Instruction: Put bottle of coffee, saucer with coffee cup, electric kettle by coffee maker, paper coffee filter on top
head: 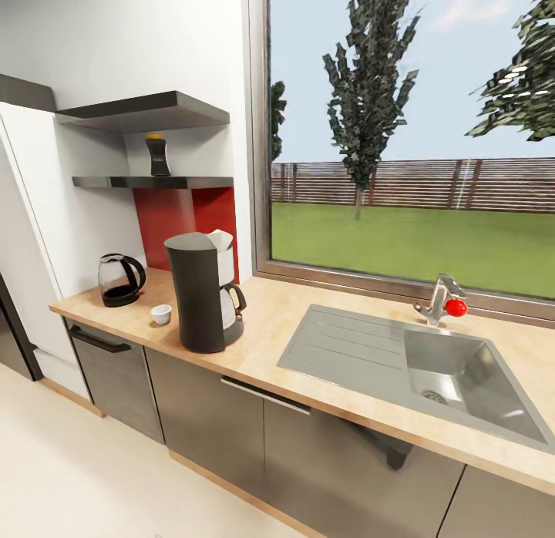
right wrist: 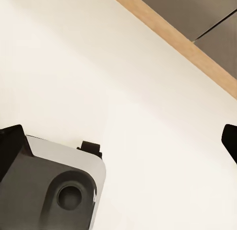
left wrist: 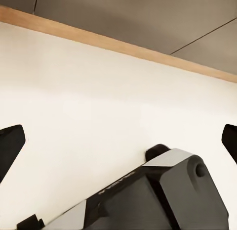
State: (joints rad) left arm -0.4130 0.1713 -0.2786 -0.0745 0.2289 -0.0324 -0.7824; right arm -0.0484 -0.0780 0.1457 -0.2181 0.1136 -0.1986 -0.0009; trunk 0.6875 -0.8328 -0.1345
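Both pincers [left wrist: 118, 141] [right wrist: 118, 141] agape over pale floor [left wrist: 98, 91]; coffee maker [head: 202, 290], kettle [head: 120, 279] up on the head view's countertop [head: 270, 330].

The black coffee maker [head: 202, 290] stood upright on the wooden countertop [head: 293, 322] with a white paper filter [head: 221, 238] on its top. A small white coffee cup [head: 161, 314] sat on the counter just beside it, and the glass electric kettle [head: 121, 279] with black base and handle stood farther along, near the wall. The dark bottle of coffee [head: 158, 154] stood upright on the lower shelf [head: 154, 182] above.
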